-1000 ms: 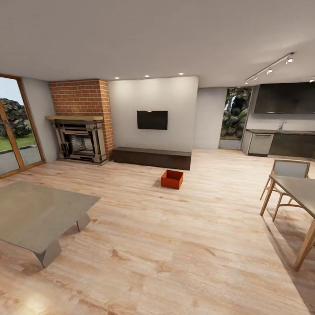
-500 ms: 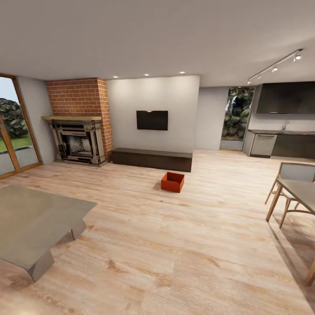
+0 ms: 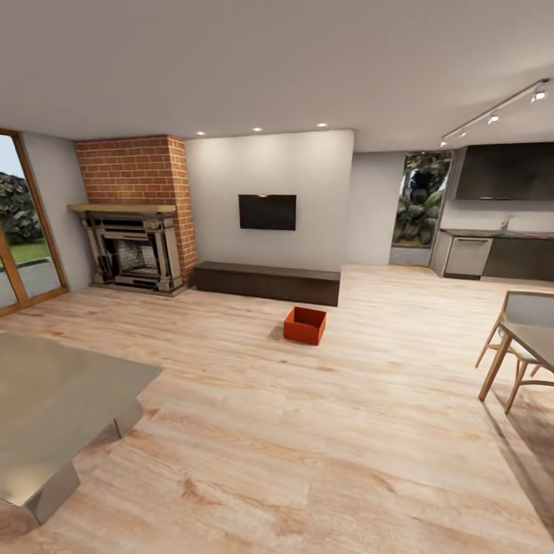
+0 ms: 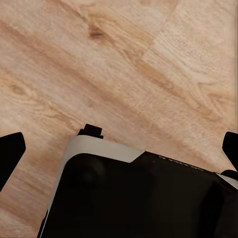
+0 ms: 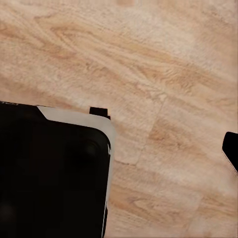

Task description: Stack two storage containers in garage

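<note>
As the head view is being carried forward across the pale plank floor [image 3: 323,431], the orange-red open-top bin [image 3: 305,325] is being closed on, well ahead before the dark cabinet [image 3: 265,282]. In the wrist views, both grippers' fingers are being held apart, empty, above planks: left [image 4: 119,148].

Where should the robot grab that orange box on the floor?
Probably by a thin side wall of the storage container, coming down from above: it is open on top and sits flat on the wood floor, so a rim can slip between the fingers.
</note>
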Controlling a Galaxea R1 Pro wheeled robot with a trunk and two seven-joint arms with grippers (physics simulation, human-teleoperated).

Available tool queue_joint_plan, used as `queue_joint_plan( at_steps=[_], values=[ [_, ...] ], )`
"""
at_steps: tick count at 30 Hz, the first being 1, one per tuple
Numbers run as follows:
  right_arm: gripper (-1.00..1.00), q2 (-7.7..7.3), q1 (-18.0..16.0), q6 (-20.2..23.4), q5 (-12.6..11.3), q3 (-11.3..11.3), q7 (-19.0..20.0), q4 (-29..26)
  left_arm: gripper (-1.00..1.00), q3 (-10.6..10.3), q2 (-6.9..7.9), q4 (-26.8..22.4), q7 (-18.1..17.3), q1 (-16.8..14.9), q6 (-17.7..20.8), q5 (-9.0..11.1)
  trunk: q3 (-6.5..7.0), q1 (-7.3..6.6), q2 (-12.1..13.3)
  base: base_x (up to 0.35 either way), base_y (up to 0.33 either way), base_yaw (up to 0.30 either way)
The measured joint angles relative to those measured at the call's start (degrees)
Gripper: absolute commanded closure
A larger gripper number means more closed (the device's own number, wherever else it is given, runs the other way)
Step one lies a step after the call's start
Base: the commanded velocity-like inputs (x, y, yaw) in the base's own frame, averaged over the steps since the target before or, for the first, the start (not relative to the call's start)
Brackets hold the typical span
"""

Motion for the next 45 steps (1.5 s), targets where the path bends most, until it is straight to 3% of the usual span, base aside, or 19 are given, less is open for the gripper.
queue_joint_plan(
  at_steps=[45],
  values=[
    [-1.00, 0.00, 0.00, 0.00, 0.00, 0.00, 0.00, 0.00, -1.00, 0.00, -0.09, -0.02, -0.02, 0.00, 0.03, 0.00, 0.00, 0.00, 0.00, 0.324, 0.000, 0.000]
  ],
)
